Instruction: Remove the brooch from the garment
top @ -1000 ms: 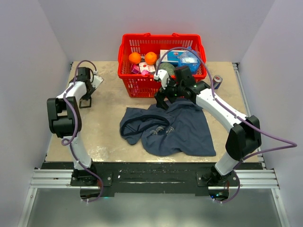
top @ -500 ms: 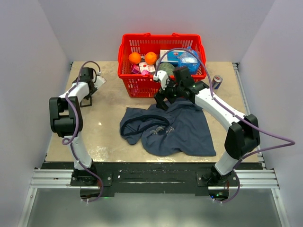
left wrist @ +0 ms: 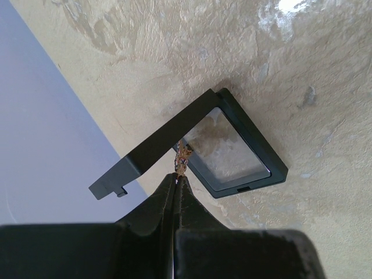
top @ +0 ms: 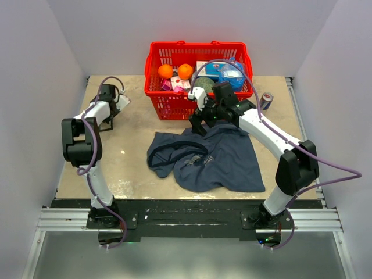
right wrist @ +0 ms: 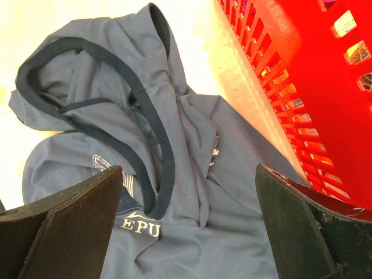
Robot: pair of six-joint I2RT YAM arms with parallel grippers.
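The garment, a dark blue hoodie point(top: 206, 158), lies crumpled in the middle of the table and fills the right wrist view point(right wrist: 174, 168). My left gripper point(left wrist: 178, 175) is shut on a small gold brooch point(left wrist: 182, 158) and holds it over the hinge of an open black display case point(left wrist: 232, 148) at the far left of the table point(top: 110, 113). My right gripper point(top: 200, 123) is open and empty, hovering over the hoodie's far edge beside the basket.
A red basket point(top: 199, 61) with oranges and packets stands at the back centre, its wall close to my right gripper point(right wrist: 302, 75). A small drink can point(top: 267, 100) sits at the back right. The side wall is near the case.
My left gripper has shifted slightly to the right. The right arm has barely moved.
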